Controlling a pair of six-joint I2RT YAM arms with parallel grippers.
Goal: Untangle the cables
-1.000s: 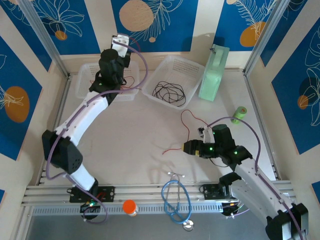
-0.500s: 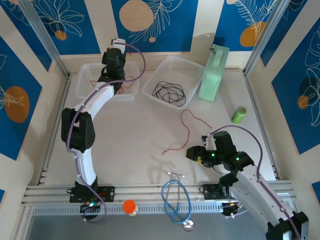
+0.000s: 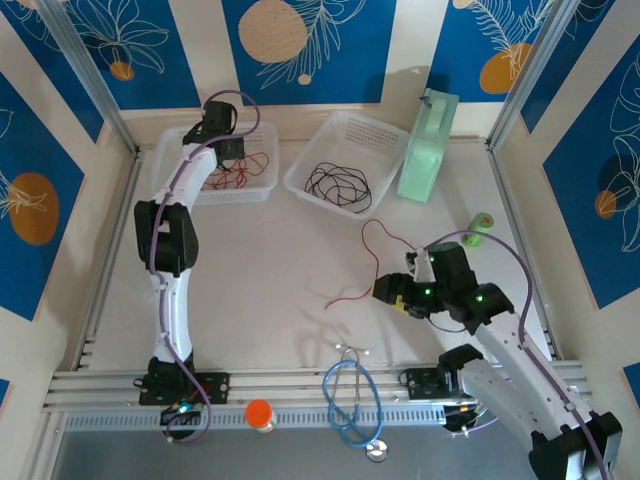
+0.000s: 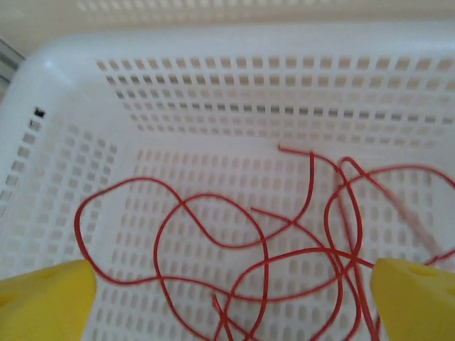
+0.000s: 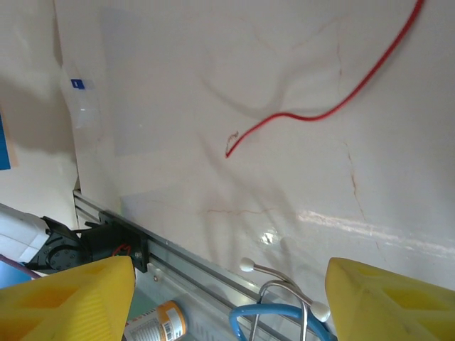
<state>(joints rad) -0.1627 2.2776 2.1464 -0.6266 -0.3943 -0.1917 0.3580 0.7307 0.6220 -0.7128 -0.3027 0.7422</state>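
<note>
Red cable (image 5: 313, 118) on open tabletop (image 3: 260, 270), well apart from basket (image 3: 385, 135) rims

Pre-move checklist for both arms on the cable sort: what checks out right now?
1. ok: left gripper is open and empty, fingers wide apart over the left basket.
2. ok: red cables lie on that basket's floor.
3. cannot tell: whether those red cables are separated; the strands cross in several places.
4. ok: right gripper is open and empty above the table.
5. ok: loose cable lies alone on the table, apart from the stethoscope.
6. ok: black cables sit in the right basket.
</note>
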